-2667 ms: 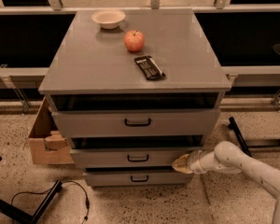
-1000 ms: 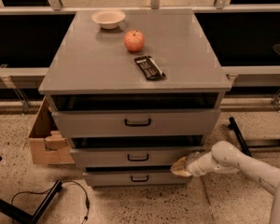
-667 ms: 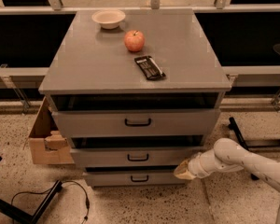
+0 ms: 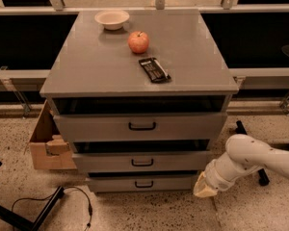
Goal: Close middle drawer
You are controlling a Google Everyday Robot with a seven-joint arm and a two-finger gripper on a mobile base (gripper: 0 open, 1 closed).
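Observation:
The grey cabinet (image 4: 135,66) has three drawers. The middle drawer (image 4: 111,161) has a flat grey front and a small black loop handle (image 4: 142,162). A dark gap shows above its front, so it stands slightly out. My gripper (image 4: 204,186) is on the end of the white arm (image 4: 245,160). It hangs in front of the cabinet's right front corner. It holds nothing that I can see.
The top drawer (image 4: 101,126) also shows a dark gap above it. On the cabinet top are a white bowl (image 4: 112,19), a red apple (image 4: 138,42) and a dark snack bar (image 4: 154,69). A cardboard box (image 4: 44,143) stands at the left. A black cable (image 4: 62,196) lies on the floor.
My gripper has drawn back and up, away from the right end of the middle drawer's front. The drawers look unchanged.

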